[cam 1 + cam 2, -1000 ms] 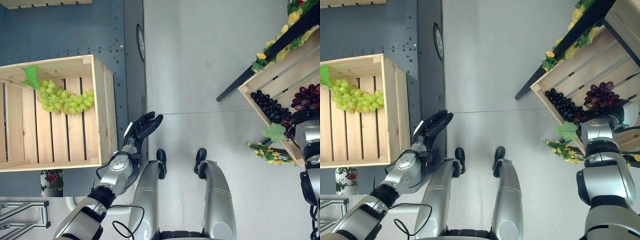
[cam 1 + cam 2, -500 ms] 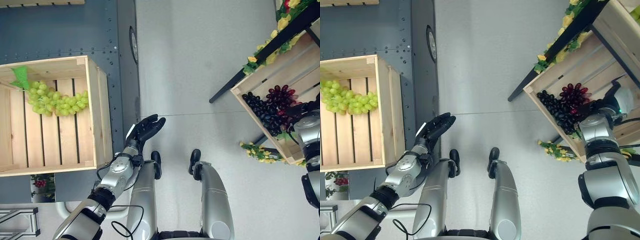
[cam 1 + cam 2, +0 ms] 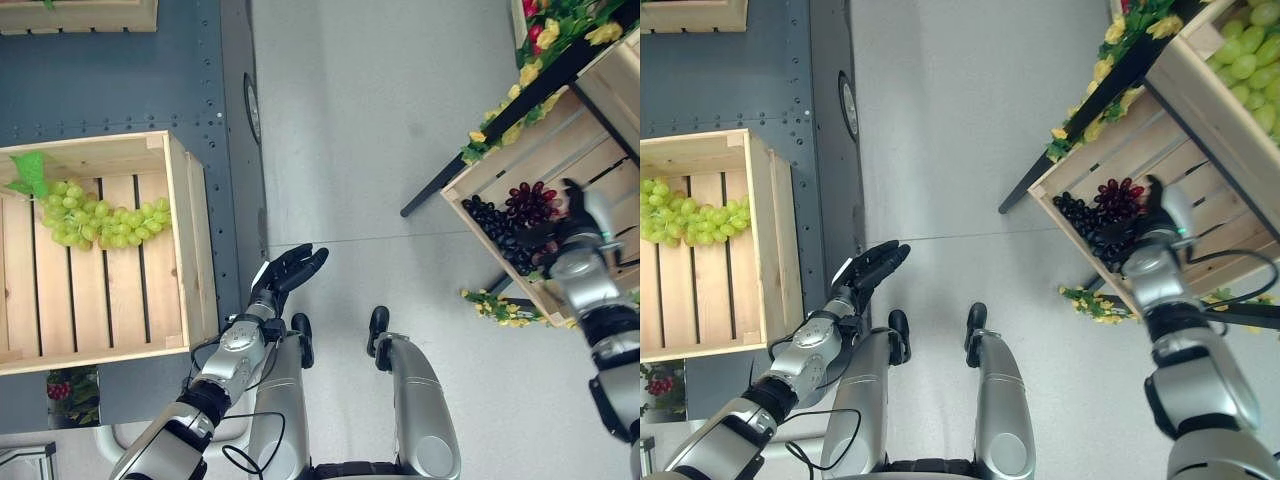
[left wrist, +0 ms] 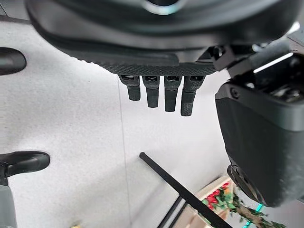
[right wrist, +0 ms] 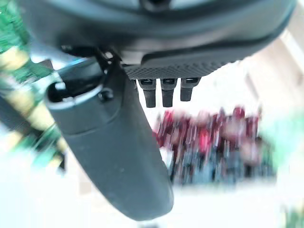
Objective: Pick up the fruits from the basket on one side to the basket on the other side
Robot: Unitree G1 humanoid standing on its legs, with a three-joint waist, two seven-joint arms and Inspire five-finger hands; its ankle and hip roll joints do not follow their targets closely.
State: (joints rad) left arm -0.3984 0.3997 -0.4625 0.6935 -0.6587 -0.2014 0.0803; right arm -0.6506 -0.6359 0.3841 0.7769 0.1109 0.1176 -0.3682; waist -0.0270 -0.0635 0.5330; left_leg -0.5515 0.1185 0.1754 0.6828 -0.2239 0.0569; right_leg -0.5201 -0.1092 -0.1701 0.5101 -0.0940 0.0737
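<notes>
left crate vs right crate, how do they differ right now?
The left crate holds one green grape bunch; the right crate holds dark grapes and red grapes. The left crate sits square on a dark platform; the right crate sits skewed, with the right hand over it. Both are slatted wood.

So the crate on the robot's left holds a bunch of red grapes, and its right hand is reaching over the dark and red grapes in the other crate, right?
Not quite: the bunch in the left crate is green grapes, as the left eye view shows. The rest holds: the right hand is over the dark and red grapes in the right crate.
</notes>
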